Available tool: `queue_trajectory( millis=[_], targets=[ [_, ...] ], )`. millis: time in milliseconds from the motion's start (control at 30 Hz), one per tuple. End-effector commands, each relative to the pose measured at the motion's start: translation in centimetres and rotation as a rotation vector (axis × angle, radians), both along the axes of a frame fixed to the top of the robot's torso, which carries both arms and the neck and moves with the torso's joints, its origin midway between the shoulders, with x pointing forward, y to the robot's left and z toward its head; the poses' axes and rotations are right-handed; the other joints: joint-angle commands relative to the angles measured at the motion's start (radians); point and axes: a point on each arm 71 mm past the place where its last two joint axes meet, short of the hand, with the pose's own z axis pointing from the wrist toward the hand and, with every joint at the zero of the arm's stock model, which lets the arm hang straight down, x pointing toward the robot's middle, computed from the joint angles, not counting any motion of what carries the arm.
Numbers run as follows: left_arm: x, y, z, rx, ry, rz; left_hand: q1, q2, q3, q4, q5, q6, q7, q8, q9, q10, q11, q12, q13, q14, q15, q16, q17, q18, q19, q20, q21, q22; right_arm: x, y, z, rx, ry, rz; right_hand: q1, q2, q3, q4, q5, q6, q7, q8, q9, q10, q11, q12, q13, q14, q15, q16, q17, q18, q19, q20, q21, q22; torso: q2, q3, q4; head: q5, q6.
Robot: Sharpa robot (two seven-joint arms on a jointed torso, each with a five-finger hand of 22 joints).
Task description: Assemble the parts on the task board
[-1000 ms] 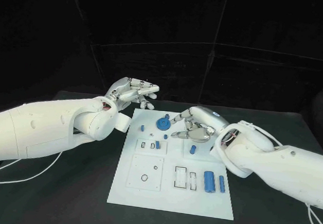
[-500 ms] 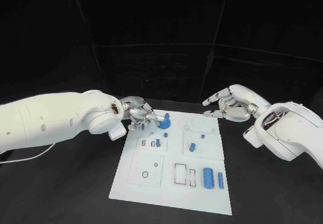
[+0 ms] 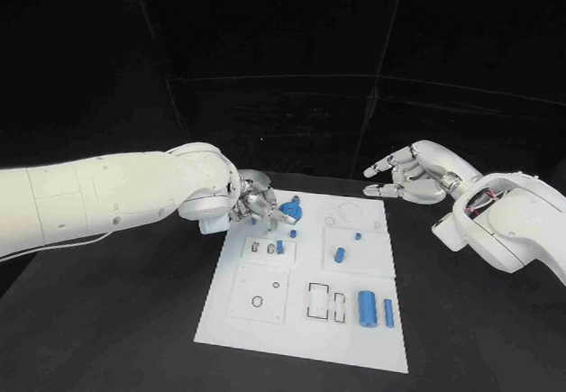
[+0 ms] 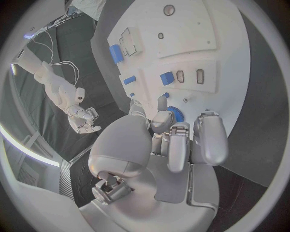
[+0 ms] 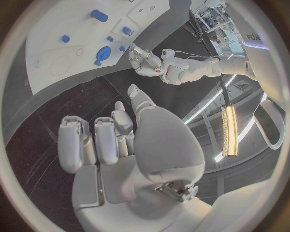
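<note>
The white task board (image 3: 255,325) lies mid-table with several blue parts on it. A blue round part (image 3: 290,213) stands near its far left corner, also seen as the blue round part (image 4: 176,114) and the blue round part (image 5: 103,52). My left hand (image 3: 258,203) is low over that corner, fingertips (image 4: 162,103) right beside the round part; nothing sits between its fingers. My right hand (image 3: 410,178) hangs raised beyond the board's far right corner, fingers loosely apart and holding nothing. Two blue cylinders (image 3: 366,307) lie near the right edge.
Smaller blue pieces (image 3: 340,254) sit in the board's middle rows, and outlined slots (image 3: 317,306) and a square plate (image 3: 259,294) lie nearer me. Black table (image 3: 91,327) surrounds the board on every side.
My right hand has lifted off the board's middle and drawn back to the far right. My left hand has come down from beyond the far left corner to the blue round part.
</note>
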Motion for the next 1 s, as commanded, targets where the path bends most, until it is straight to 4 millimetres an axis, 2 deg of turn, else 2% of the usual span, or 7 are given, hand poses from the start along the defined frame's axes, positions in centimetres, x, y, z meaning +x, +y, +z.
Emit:
queue_trajectory(
  millis=[33,333,400,533,700,900,1000],
  targets=[
    [0.3,-0.1,-0.1,0.130,-0.004,-0.035,0.004,0.007,-0.006,-0.001,-0.003,-0.007,0.000,0.006,0.003,0.007,-0.001,0.008,0.005,0.105,-0.008,0.003,0.263,-0.008,0.007,-0.001,0.007,0.008,0.2,0.1,0.0,-0.003,0.010,-0.010,-0.011,0.000,-0.006,0.001,0.008,0.007,-0.001,0.007,0.000,0.003,-0.001,-0.002,-0.002,0.040,-0.004,-0.006,-0.002,0.017,-0.003,-0.001,-0.006,0.073,0.001,-0.0003,-0.0017,0.003,-0.003],
    [0.8,-1.1,-0.7,0.202,0.010,-0.078,0.000,0.005,-0.015,0.001,-0.004,-0.012,0.000,0.009,0.008,0.004,0.000,0.008,0.004,0.105,-0.008,0.003,0.263,-0.009,0.007,-0.001,0.013,0.017,0.3,0.2,0.0,-0.017,0.012,-0.013,-0.013,-0.003,-0.011,0.004,0.022,0.006,-0.001,0.007,-0.001,0.003,-0.001,-0.005,-0.005,0.039,-0.005,-0.011,-0.008,0.019,-0.006,-0.002,-0.010,0.068,0.001,-0.0003,-0.0019,0.005,-0.010],
    [0.8,-1.3,-0.9,0.217,0.017,-0.088,0.002,0.005,-0.015,0.000,-0.003,-0.013,0.001,0.010,0.010,0.003,0.000,0.008,0.004,0.105,-0.007,0.003,0.263,-0.009,0.007,-0.001,0.013,0.017,0.3,0.2,-0.1,-0.019,0.012,-0.015,-0.013,-0.003,-0.013,0.005,0.036,0.006,-0.001,0.007,-0.001,0.002,-0.002,-0.007,-0.007,0.039,-0.006,-0.013,-0.009,0.019,-0.007,-0.002,-0.011,0.067,0.001,-0.0002,-0.0022,0.006,-0.011],
    [0.9,-1.5,-1.2,0.239,0.035,-0.104,0.040,0.014,0.004,-0.010,0.006,-0.020,0.004,0.016,0.021,0.000,0.004,0.008,0.007,0.105,-0.003,0.003,0.263,-0.010,0.005,0.004,0.018,0.024,0.4,0.2,-0.1,-0.022,0.013,-0.017,-0.007,-0.004,-0.011,0.005,0.095,0.005,-0.001,0.007,-0.002,0.000,-0.003,-0.012,-0.011,0.040,-0.007,-0.016,-0.010,0.019,-0.007,-0.004,-0.013,0.066,0.001,-0.0007,-0.0004,0.006,-0.013],
    [1.1,-1.4,-1.4,0.255,0.049,-0.110,0.050,0.012,0.015,-0.011,0.007,-0.023,0.004,0.019,0.027,0.000,0.004,0.010,0.009,0.105,-0.002,0.003,0.263,-0.010,0.005,0.006,0.022,0.030,0.5,0.1,-0.1,-0.023,0.014,-0.020,-0.007,-0.004,-0.011,0.005,0.097,0.006,-0.001,0.007,-0.002,-0.001,-0.003,-0.013,-0.012,0.040,-0.007,-0.016,-0.010,0.019,-0.007,-0.004,-0.013,0.065,0.000,0.0005,-0.0007,0.010,-0.016],
    [1.3,-1.5,-1.6,0.262,0.055,-0.110,0.048,0.010,0.018,-0.007,0.007,-0.022,0.004,0.022,0.030,0.003,0.005,0.013,0.013,0.105,-0.002,0.003,0.263,-0.011,0.007,0.007,0.026,0.036,0.6,0.2,-0.1,-0.024,0.014,-0.021,-0.007,-0.004,-0.011,0.006,0.100,0.006,-0.001,0.007,-0.002,-0.001,-0.003,-0.014,-0.013,0.040,-0.007,-0.017,-0.011,0.019,-0.006,-0.004,-0.013,0.066,0.001,-0.0014,-0.0010,0.010,-0.018],
    [1.3,-1.7,-1.7,0.263,0.057,-0.114,0.044,0.008,0.020,-0.004,0.007,-0.022,0.004,0.023,0.032,0.003,0.005,0.014,0.014,0.105,-0.002,0.003,0.263,-0.012,0.007,0.007,0.028,0.040,0.6,0.2,-0.1,-0.024,0.015,-0.021,-0.007,-0.004,-0.011,0.006,0.100,0.006,-0.001,0.007,-0.002,-0.001,-0.003,-0.014,-0.013,0.040,-0.007,-0.017,-0.011,0.019,-0.006,-0.004,-0.013,0.066,0.001,-0.0008,-0.0014,0.010,-0.018]
  ],
)
